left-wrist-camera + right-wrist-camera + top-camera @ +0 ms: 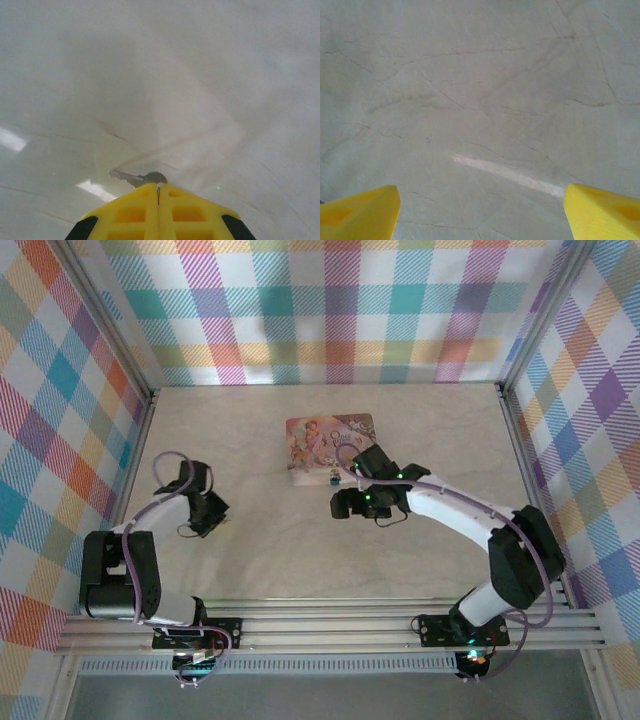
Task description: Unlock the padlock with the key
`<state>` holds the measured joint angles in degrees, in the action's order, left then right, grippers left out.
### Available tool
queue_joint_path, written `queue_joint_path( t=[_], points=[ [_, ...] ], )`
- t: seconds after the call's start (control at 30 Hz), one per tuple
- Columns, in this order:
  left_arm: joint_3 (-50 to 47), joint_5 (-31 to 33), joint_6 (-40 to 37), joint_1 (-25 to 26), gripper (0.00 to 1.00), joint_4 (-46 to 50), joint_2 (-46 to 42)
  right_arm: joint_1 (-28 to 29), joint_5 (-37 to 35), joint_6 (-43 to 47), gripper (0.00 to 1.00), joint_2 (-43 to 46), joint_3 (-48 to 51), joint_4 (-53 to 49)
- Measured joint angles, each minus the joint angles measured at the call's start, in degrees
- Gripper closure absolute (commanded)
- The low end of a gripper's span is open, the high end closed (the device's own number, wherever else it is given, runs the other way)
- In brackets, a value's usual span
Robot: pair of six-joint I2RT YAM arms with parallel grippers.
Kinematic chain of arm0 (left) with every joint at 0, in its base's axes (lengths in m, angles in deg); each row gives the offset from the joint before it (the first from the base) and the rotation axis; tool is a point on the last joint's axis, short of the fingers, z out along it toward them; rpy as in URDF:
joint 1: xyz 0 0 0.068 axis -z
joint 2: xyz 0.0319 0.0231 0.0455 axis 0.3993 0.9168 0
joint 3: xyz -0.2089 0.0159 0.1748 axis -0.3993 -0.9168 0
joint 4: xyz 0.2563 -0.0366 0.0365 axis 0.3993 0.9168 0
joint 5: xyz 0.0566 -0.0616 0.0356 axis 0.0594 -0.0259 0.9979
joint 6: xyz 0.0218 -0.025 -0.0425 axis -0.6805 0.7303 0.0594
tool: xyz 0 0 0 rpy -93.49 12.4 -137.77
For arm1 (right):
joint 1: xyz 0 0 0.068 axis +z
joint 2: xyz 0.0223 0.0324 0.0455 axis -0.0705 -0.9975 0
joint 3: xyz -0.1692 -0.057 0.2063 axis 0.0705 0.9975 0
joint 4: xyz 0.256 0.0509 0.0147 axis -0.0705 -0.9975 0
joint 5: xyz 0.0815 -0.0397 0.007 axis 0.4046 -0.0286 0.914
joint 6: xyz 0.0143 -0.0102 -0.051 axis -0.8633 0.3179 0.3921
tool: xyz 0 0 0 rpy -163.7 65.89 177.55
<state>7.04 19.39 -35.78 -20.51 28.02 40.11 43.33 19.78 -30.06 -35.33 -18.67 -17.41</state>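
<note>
1. Beige, marble-veined table (250, 560) in the top view, shut in on its left, far and right sides by walls (330, 310) of pastel plaid cloth. Metal rails (330, 625) run along the near edge by the two arm bases.
2. Same view, containers: a pink illustrated tin (318, 440) lies flat and closed near the middle of the table, toward the far edge. What it holds cannot be told.
3. Same view: the padlock (332, 477), a tiny blue speck, sits on the table just beside the tin's near edge. The right arm's wrist and cable crowd it, and its metal part is too small to make out. The right gripper (348, 506) hangs just on the near side of it. The left gripper (212, 520) is low toward the left edge, well apart from the lock. From up here the jaws of neither can be read.
4. Left wrist view: a blurred, glossy pale surface with bright glints. The left gripper (158, 186) has its yellow fingers (130, 212) pressed together, pinching the round head of the silvery key (135, 177). The toothed blade sticks out to the left and the fingertips partly hide the head.
5. Right wrist view: sharp grey-beige veined tabletop with one pale streak. The right gripper (480, 192) is spread wide with nothing between its yellow fingers (365, 207), each cut off by the frame's bottom edge.
</note>
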Motion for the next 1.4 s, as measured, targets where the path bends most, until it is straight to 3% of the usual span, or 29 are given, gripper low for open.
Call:
queue_joint_path(
  t=[0.23,0.43,0.6,0.77,1.03,1.4],
  points=[
    [15.08,-1.51,1.46,17.29,1.00,2.01,0.35,0.00,-1.44,0.39,0.41,9.97,10.19,9.22],
    [22.29,-6.45,0.81,24.90,1.00,2.03,4.00,0.00,-2.21,3.80,0.53,19.43,17.57,20.90],
    [25.59,-12.26,0.57,27.78,1.00,2.12,8.31,0.02,-1.46,8.59,0.56,22.56,22.73,32.50],
    [28.00,-16.26,0.52,29.90,1.00,2.97,9.53,0.20,-0.22,13.18,0.49,20.48,23.80,39.76],
    [31.47,-17.14,0.15,30.88,1.00,6.78,9.40,3.87,1.25,24.22,0.39,13.77,26.53,52.22],
    [31.47,-18.10,0.13,31.78,1.00,8.26,8.68,5.01,1.73,32.09,0.42,5.38,26.49,64.32]
  ],
)
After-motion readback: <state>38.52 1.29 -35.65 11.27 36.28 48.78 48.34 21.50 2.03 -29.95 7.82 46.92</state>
